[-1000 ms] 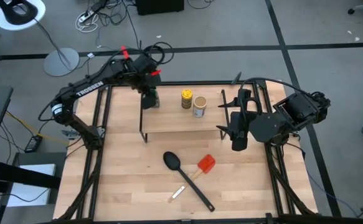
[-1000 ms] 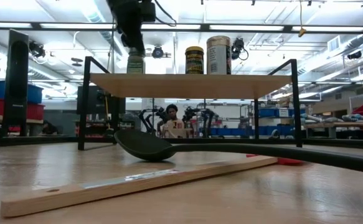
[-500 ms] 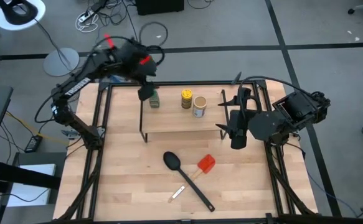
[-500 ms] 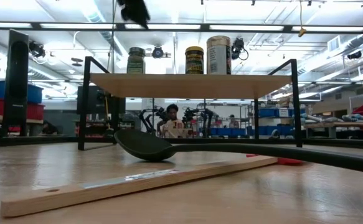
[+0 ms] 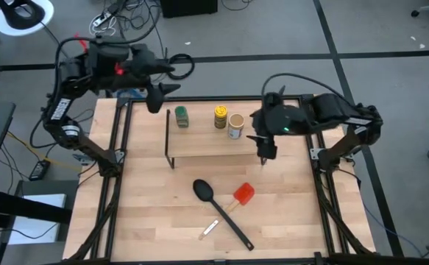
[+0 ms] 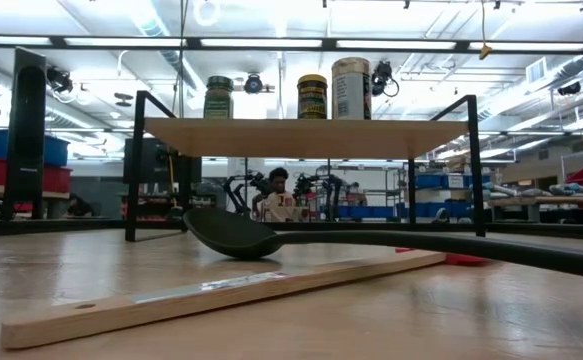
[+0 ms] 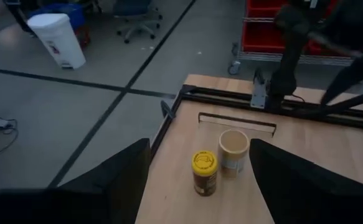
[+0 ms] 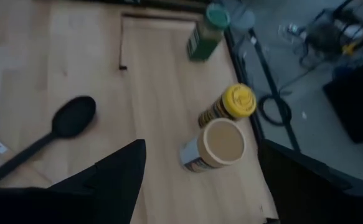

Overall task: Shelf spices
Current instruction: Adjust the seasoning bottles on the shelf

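Note:
Three spice jars stand upright on the shelf's wooden top [image 5: 207,143]: the green-topped jar [image 5: 181,116] at its left, the yellow jar [image 5: 220,116] and the tan jar [image 5: 235,125] side by side near the middle. The low view shows the green-topped jar [image 6: 218,97], the yellow jar [image 6: 312,96] and the tan jar [image 6: 351,88] on the shelf top [image 6: 291,137]. My left gripper [image 5: 155,99] hangs open beyond the shelf's far left corner, high above the table. My right gripper [image 5: 264,151] is open at the shelf's right end, pointing down, and its wrist view looks down on the tan jar [image 8: 215,146].
A black spoon [image 5: 214,202] lies in front of the shelf, with a red spatula [image 5: 243,193] beside it, its wooden handle reaching toward the front edge. Black frame rails [image 5: 118,169] run along the table's left and right sides.
My left gripper has risen from the green-topped jar and drawn back toward the table's far left corner; the jar stays standing on the shelf. My right arm has shifted a little at the shelf's right end and turned its gripper slightly.

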You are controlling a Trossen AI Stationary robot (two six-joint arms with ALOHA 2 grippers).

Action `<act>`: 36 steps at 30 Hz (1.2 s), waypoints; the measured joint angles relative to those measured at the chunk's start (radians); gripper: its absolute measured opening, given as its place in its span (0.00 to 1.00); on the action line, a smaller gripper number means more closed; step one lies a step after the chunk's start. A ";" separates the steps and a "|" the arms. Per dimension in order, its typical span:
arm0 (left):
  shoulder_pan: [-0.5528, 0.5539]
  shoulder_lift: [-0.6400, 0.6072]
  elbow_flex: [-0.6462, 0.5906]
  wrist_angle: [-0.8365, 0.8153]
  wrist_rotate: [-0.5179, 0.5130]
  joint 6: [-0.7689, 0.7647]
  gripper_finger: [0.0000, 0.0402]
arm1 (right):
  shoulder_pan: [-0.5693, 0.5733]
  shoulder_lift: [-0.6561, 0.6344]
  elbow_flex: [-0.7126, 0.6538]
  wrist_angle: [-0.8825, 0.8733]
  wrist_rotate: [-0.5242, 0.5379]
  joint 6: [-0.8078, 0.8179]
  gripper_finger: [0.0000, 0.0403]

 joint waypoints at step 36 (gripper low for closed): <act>-0.169 -0.016 -0.014 -0.136 -0.170 -0.077 0.70 | -0.438 0.000 -0.232 0.133 -0.444 -0.139 0.77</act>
